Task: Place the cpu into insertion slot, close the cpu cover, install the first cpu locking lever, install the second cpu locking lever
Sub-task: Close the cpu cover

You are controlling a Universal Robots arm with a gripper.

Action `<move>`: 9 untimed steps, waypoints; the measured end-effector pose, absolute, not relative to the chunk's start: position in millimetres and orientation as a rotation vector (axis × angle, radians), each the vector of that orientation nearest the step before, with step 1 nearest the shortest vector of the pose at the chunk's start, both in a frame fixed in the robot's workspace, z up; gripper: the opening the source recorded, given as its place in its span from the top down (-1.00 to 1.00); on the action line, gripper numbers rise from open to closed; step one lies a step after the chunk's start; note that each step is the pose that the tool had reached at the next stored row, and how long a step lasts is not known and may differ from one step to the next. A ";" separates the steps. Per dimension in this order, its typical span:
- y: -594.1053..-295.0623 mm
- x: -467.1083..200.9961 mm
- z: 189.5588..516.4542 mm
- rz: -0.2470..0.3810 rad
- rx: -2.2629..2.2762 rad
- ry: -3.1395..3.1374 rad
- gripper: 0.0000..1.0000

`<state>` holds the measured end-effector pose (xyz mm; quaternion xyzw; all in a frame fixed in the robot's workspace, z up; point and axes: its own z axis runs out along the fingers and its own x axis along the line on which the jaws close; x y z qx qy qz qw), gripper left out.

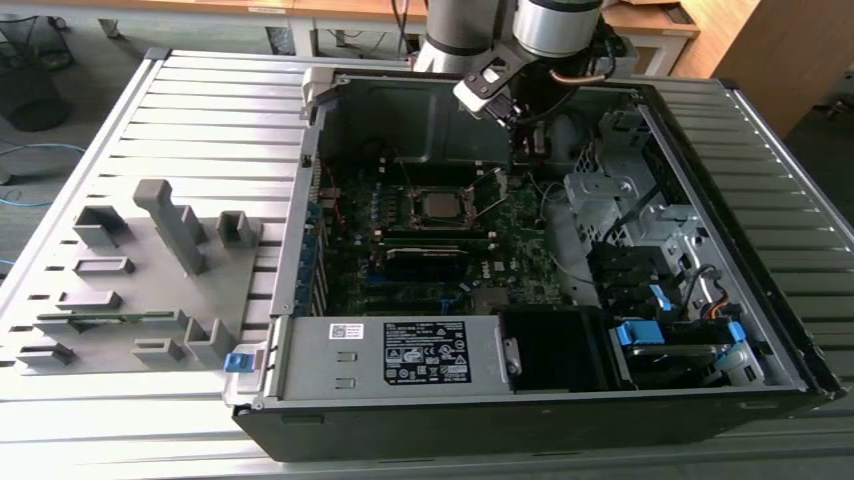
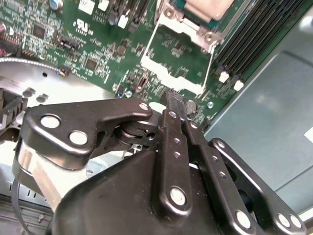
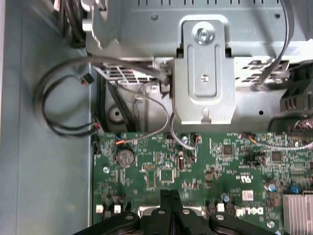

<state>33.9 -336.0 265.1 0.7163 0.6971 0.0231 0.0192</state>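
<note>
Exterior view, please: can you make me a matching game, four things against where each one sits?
1 cpu
2 power supply
3 grey fixture tray
4 end effector

A outside the computer case, on the exterior view's left
B middle of the motherboard
C over the case's end farthest from the camera
D inside the case's edge nearest the camera

Pairs: 1-B, 2-D, 3-A, 4-C.

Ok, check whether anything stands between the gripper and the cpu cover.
Nothing visible does. In the second wrist view the shut gripper hangs just off the near edge of the cpu cover, with only bare board between them. The cpu lies beyond the cover.
</note>
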 end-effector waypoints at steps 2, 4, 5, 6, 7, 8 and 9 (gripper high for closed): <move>-336.0 37.8 265.0 0.072 2.223 2.164 0.79; -335.9 40.8 265.0 0.072 2.223 2.164 0.79; -335.9 41.3 265.0 0.072 2.223 2.164 0.79; -335.9 41.3 265.0 0.071 2.223 2.164 0.79; -336.0 41.3 265.1 0.072 2.223 2.163 0.79; -336.0 41.4 265.0 0.072 2.223 2.164 0.79; -336.0 41.4 265.0 0.072 2.223 2.164 0.79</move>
